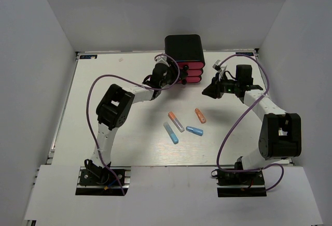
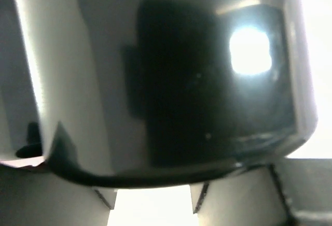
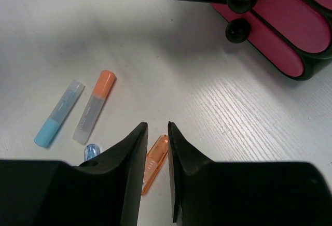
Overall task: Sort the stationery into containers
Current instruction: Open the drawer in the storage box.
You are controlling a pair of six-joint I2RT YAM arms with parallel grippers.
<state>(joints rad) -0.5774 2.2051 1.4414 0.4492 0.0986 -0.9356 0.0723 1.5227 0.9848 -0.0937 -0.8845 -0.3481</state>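
Observation:
The black case stands at the back with three pink drawers facing me. My left gripper is at the drawer fronts and reaches the middle knob. In the left wrist view the glossy case fills the frame. The fingers stand partly apart. My right gripper hovers empty right of the drawers, jaws nearly together. On the table lie an orange marker, an orange-grey marker, a light blue marker and a blue marker. No thin pens show.
A second black knob sits on the drawer below. White walls close in the table on three sides. The orange marker lies on the table directly under my right jaws.

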